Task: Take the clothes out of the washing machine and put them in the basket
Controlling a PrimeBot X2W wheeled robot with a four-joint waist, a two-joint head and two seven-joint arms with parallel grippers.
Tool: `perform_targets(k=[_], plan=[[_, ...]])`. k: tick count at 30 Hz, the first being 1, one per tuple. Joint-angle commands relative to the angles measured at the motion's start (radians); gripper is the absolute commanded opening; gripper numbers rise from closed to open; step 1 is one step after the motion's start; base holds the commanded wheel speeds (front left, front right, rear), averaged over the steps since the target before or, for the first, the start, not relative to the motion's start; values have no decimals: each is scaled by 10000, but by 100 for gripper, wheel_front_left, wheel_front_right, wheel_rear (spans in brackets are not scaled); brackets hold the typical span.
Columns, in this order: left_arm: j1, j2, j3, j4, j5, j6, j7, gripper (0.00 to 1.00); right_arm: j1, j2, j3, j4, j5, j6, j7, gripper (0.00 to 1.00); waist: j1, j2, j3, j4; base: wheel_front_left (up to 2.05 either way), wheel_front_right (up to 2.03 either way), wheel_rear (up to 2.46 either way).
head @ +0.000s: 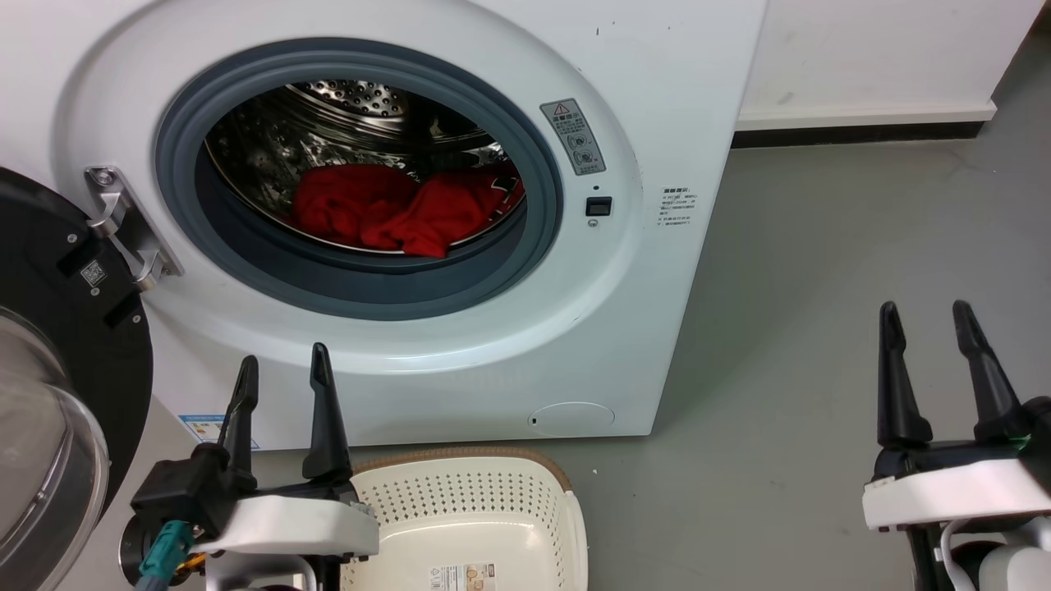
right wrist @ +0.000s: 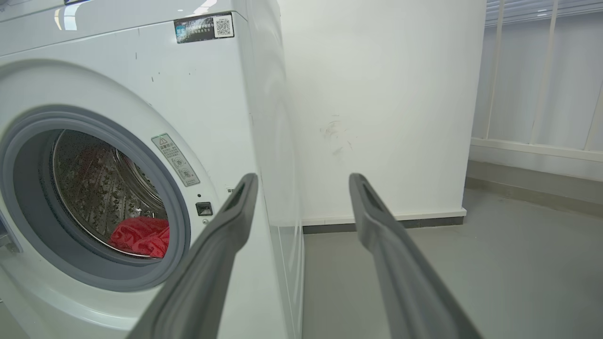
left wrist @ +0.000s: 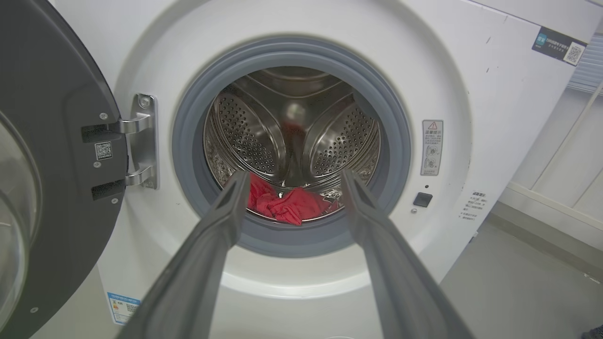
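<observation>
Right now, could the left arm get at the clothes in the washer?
Probably yes: the door stands open, the open left gripper points straight at the clothes, and nothing lies between them.

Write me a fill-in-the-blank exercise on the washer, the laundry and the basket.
1. The clothes inside the washing machine are ____ in colour.
2. The washing machine's door stands ____.
3. The cream basket in front of the machine has a ____ rim.
4. The left end effector and the right end effector have their fingers spread and hold ____.

Missing words: red; open; brown; nothing.
</observation>
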Motion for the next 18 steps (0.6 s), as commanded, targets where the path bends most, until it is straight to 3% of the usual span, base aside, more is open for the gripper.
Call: perform_targets(k=[1, 12, 15, 18], plan=[[-92, 162, -173, -10, 371, 158, -115, 100, 83, -32, -10, 49, -385, -2, -107, 100, -1, 0, 0, -20, 0, 0, 0], [-204, 866, -1134, 264, 1522, 1136, -368, 100, 220, -33, 187, 347, -1413, -2, -359, 100, -1, 0, 82, -99, 0, 0, 0], [-209, 914, -1224, 301, 1572, 1225, -421, 100, 244, -34, 226, 369, -1535, -2, -404, 100, -1, 0, 90, -112, 0, 0, 0], [-126, 911, -1237, 454, 1394, 1046, -478, 100, 261, -35, 259, 378, -1795, -2, -466, 100, -1, 0, 97, -129, 0, 0, 0]])
